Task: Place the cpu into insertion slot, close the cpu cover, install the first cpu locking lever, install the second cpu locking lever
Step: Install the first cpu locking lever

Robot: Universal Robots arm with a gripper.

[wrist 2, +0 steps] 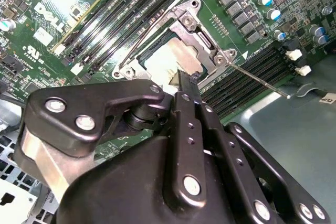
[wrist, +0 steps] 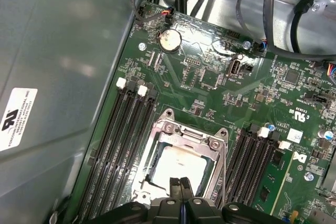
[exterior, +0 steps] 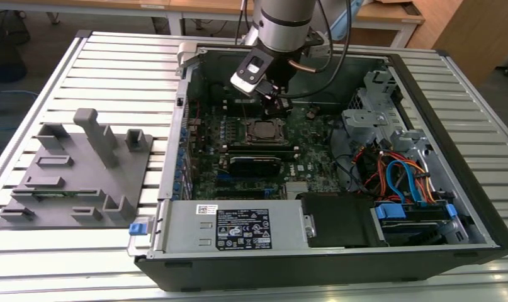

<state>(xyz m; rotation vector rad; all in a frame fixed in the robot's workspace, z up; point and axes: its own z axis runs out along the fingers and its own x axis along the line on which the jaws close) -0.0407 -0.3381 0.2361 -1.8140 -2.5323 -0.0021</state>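
Main worry: the gripper (wrist: pixel 181 184) sits right at the edge of the cover (wrist: pixel 191 136). A push that's slightly off could slide off the metal and scrape the board (wrist: pixel 210 98). It could also bend the thin lever (wrist 2: pixel 257 80) sticking out loose beside the socket (wrist: pixel 157 163). The chip (wrist: pixel 181 163) looks seated in the socket, with the cover lying down over it. The gripper is pinched fully closed with nothing between its fingers. Its tips hang just over the chip's edge, but I can't tell if they actually touch.
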